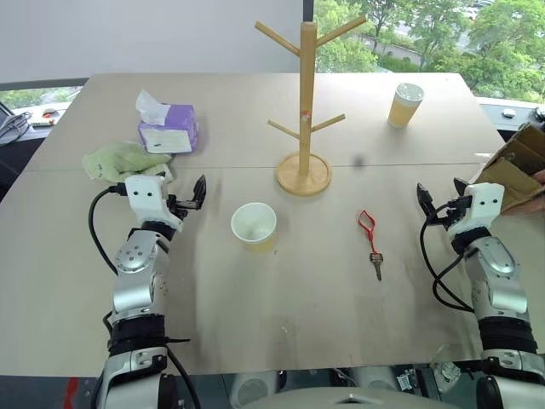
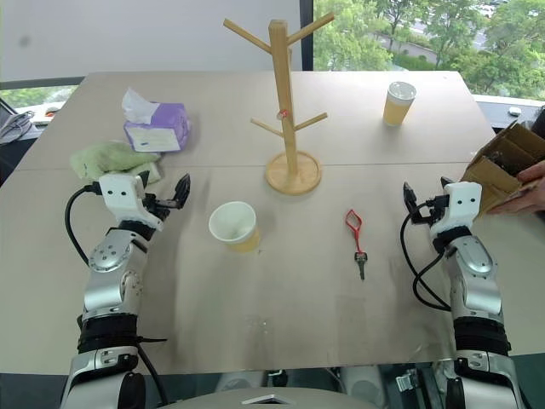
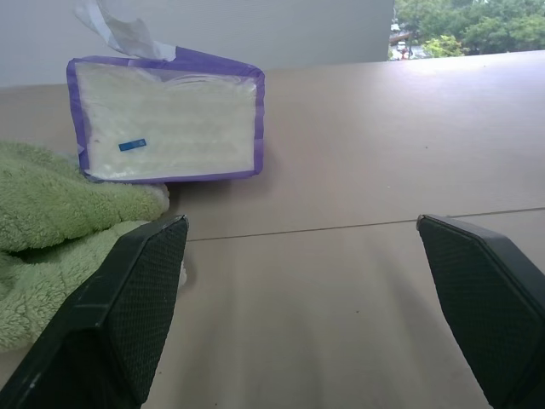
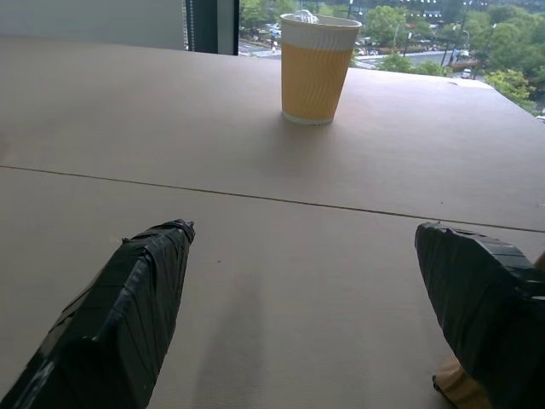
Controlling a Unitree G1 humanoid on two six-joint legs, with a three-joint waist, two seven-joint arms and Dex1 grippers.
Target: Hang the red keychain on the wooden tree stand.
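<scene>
Work has not begun yet. Our left claw (image 1: 189, 201) and right claw (image 1: 437, 202) hang wide and hold nothing. Nearest us, the red keychain (image 1: 370, 239) lies flat on the table (image 1: 324, 298). Farther back, the wooden tree stand (image 1: 306, 106) has bare pegs. We must grab, lift and hang.

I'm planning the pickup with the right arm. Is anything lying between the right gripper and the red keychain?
Nothing visible does. The red keychain lies flat on bare table, with only open tabletop between it and the open right gripper. The cardboard box sits on the gripper's far side, away from that path.
</scene>
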